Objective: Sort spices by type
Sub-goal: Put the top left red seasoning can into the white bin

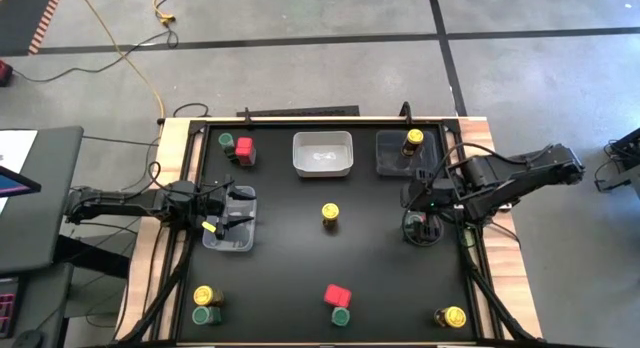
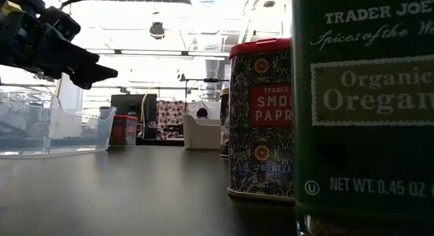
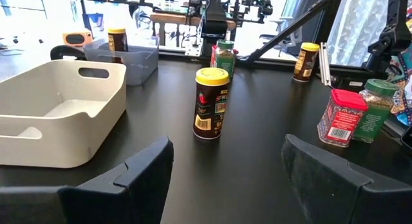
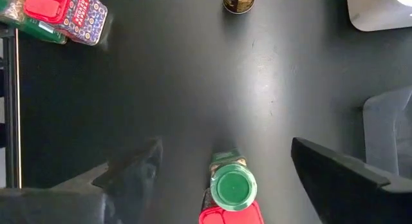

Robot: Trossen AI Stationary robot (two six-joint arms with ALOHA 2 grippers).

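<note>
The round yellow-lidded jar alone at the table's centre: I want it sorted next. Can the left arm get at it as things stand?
Probably yes. The left gripper, fingers open and empty, hovers at the clear tray and faces the round yellow-lidded jar across bare black tabletop; nothing stands between them.

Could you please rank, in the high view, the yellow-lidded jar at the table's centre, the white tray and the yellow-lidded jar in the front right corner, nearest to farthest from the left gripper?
From the left gripper:
1. The white tray, toward the back middle, and the centre yellow-lidded jar, straight across: too close to call.
2. The corner yellow-lidded jar, front right, clearly farthest.
</note>
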